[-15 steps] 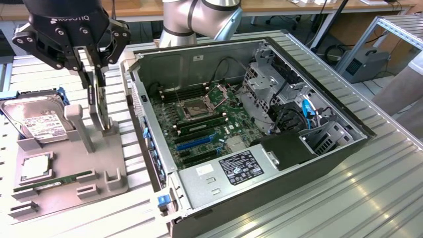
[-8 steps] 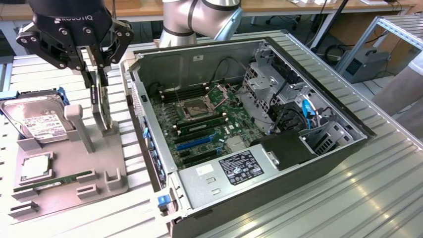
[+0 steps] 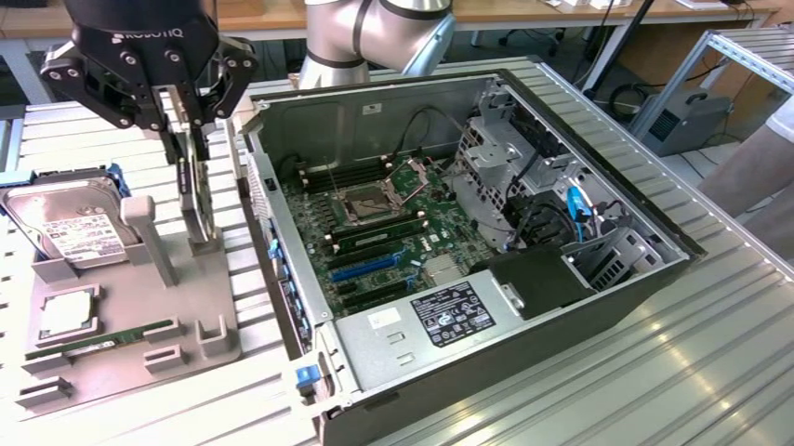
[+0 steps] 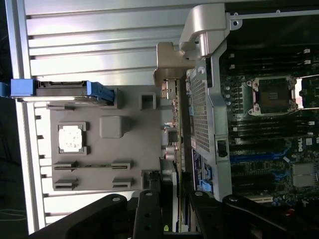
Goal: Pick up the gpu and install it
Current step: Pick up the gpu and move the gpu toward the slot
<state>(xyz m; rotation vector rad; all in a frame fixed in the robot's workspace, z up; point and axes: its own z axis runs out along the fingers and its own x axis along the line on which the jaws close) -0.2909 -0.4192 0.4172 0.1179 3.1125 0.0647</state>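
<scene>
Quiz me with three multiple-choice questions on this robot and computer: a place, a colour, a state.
1. The computer case is: A closed; B open, motherboard exposed; C upside down.
2. The hard drive's side rails are: A red; B blue; C yellow.
3. The gripper is: A inside the computer case; B above the hard drive; C above the grey tray, holding the gpu.
Answers: B, its motherboard is in plain sight; B, blue shows at the drive's ends; C, it holds the upright card clear of the tray.
</scene>
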